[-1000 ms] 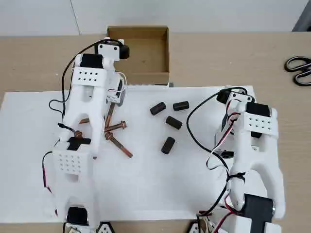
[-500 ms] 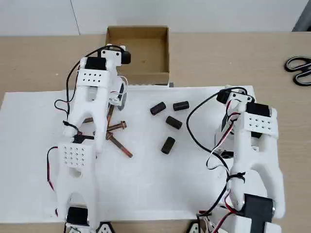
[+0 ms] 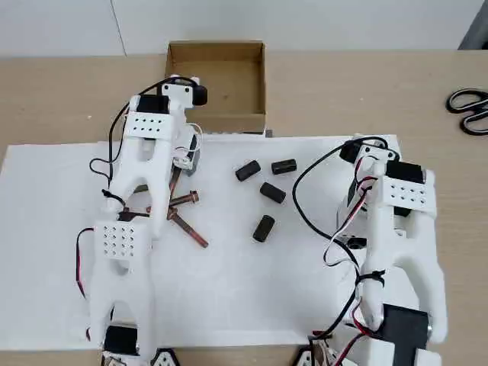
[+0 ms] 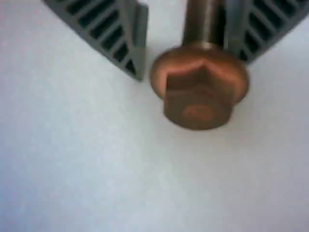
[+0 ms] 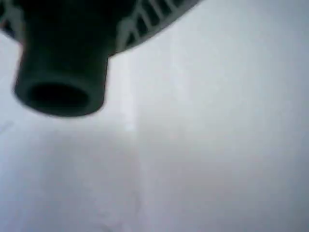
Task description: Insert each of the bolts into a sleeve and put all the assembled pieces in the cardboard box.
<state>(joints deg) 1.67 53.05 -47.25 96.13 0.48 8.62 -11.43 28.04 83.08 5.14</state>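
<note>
My left gripper is open over the white paper, and a copper bolt with a hex head lies between its grey fingers, its shank against one of them. In the high view this gripper sits at the far end of the bolt pile, just in front of the cardboard box. My right gripper is shut on a black sleeve, held above the paper with its open end showing. The right arm stands at the paper's right side. Several loose sleeves lie mid-paper.
The white paper sheet covers most of the wooden table. Scissors lie at the far right edge. Cables loop from the right arm over the paper near the sleeves.
The left arm has drawn back from the box's front wall towards the bolt pile. The right arm has kept still.
</note>
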